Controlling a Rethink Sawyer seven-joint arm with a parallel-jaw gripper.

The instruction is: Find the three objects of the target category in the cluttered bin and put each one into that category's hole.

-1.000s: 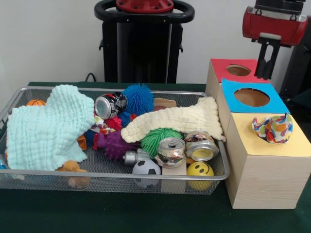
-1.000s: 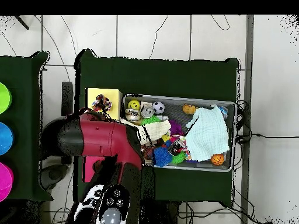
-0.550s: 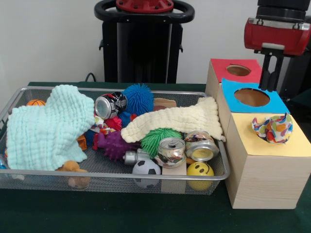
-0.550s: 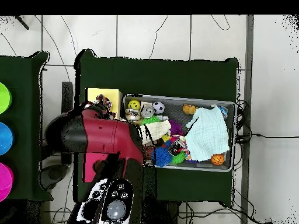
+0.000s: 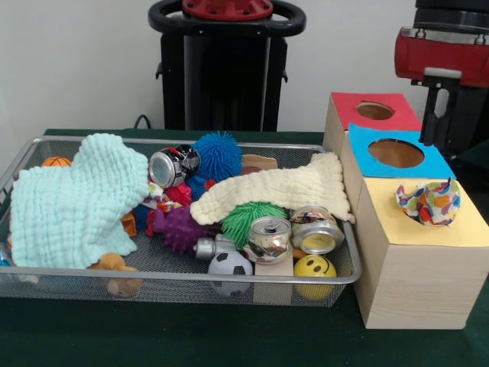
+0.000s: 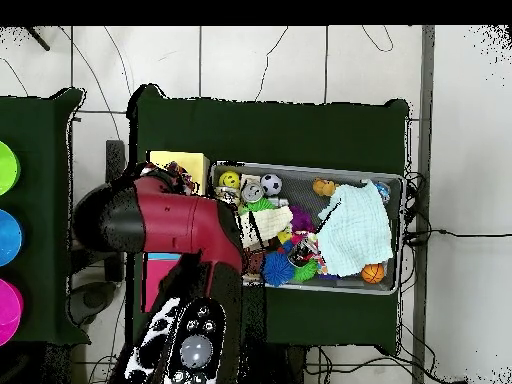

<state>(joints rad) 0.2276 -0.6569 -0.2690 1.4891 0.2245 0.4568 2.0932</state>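
Apparently the colourful cloth point(image 5: 429, 202) sat bunched over the yellow box top's point(image 5: 458, 229) hole, a cloth that seemingly wanted pushing through. From it my pincer point(image 5: 436, 115) hung at twelve o'clock, to the right of the blue hole point(image 5: 396, 153); whether its tips were apart or together I could not tell. More cloths lay in the bin point(image 5: 183, 274) at nine o'clock.

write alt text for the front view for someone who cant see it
A wire bin crammed with cloths, cans and balls sits beside a wooden box with red, blue and yellow tops; a colorful cloth lies on the yellow top. The gripper hangs to the right of the blue hole.
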